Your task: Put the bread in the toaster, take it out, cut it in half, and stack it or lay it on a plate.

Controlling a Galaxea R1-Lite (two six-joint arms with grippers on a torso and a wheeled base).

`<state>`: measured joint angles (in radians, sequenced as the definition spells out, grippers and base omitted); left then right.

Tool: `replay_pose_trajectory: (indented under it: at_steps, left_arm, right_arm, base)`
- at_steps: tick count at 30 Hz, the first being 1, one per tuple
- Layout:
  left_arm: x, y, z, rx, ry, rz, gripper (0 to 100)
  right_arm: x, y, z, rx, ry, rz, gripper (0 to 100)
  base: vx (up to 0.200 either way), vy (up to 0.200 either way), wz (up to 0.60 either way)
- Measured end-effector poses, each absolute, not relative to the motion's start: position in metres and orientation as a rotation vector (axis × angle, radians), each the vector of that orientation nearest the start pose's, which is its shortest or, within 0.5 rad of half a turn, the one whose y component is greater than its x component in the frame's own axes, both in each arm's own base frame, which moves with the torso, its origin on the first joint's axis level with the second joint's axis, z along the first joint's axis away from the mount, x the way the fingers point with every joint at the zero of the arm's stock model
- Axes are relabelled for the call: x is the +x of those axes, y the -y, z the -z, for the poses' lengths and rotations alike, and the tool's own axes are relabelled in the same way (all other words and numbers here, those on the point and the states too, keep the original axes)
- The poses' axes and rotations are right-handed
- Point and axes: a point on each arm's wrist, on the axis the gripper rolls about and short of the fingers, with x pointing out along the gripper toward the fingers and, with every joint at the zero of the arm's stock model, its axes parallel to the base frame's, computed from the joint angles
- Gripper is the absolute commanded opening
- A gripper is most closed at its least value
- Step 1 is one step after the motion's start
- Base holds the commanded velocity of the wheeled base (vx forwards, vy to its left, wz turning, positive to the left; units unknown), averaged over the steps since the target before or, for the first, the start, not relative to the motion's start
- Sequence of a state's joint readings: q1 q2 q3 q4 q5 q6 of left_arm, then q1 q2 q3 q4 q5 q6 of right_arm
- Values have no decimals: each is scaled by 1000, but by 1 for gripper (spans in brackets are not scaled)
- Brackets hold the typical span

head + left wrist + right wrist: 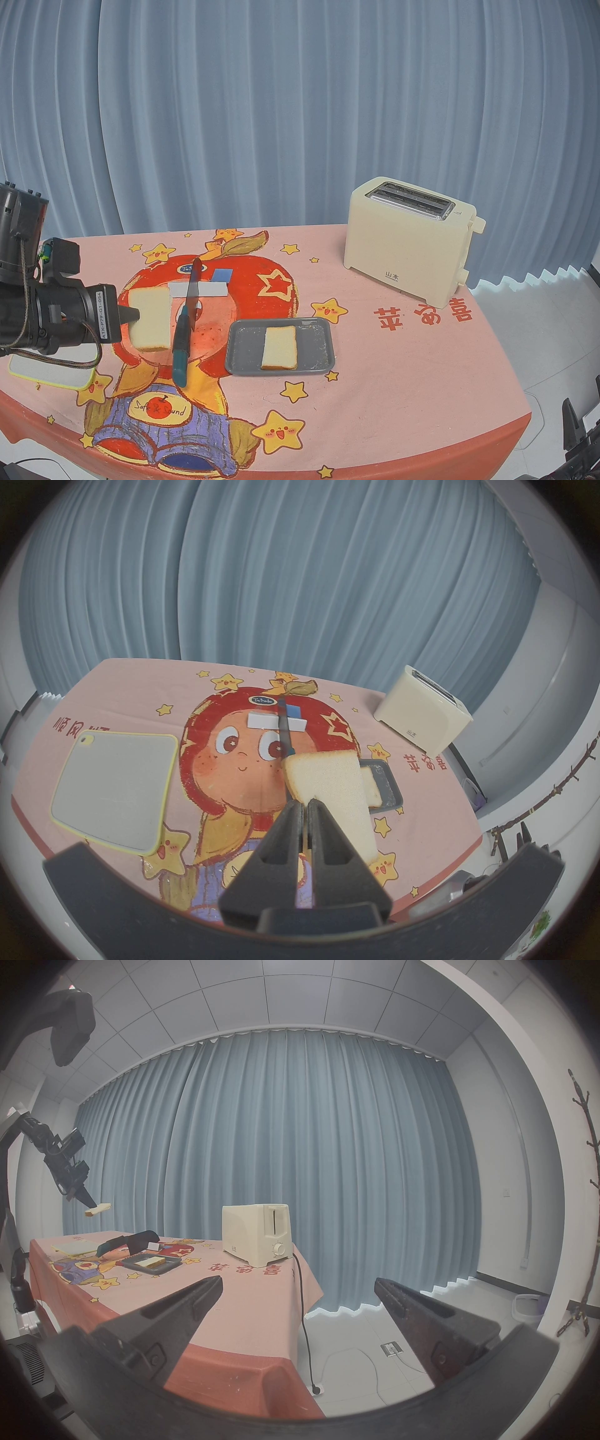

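**Item 1.** My left fingers (284,845): pressed together on one edge of a half slice of bread (331,789) with pale crumb and a tan crust. I hold it in the air, clear of the cloth, over the printed cartoon face.

**Item 2.** My right fingers (172,1319): spread wide, holding nothing. They hang low off the right end of the surface, over the floor.

**Item 3.** Tray (315,347): grey, shallow, rectangular, near the middle of the surface. It holds a second half slice (279,347), lying flat at its centre.

**Item 4.** Knife (184,334): teal handle, grey blade, lying on the cloth between the held bread and the tray. Its blade crosses a white strip (212,289), and a small blue square (221,275) sits just beside the strip.

**Item 5.** Toaster (406,244): cream, two slots on top, upright at the far right. Its cord (302,1310) hangs over the edge to the floor.

**Item 6.** Cutting board (115,789): grey with a yellow rim, flat at the left end.

**Item 7.** Surface (406,375): covered by a pink cloth printed with stars and an apple-headed girl.

**Item 8.** Room: a blue-grey pleated curtain (300,94) behind, and a pale floor (400,1335).
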<state>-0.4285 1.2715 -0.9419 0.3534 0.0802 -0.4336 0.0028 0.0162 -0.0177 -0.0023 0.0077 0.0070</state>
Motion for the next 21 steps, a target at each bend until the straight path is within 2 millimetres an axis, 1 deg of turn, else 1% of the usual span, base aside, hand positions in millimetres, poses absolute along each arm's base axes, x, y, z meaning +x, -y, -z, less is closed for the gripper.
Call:
replay_pose_trajectory:
  at_steps: [14, 21]
  left_arm:
    - [158, 89, -237, -224, -737, 263, 0]
    - [162, 96, -240, -216, -733, 274, 0]
  right_arm:
    - [-23, 0, -81, 7, 4, -10, 100]
    - [-23, 0, -81, 7, 4, -10, 100]
  base:
    - [0, 0, 0]
    - [0, 0, 0]
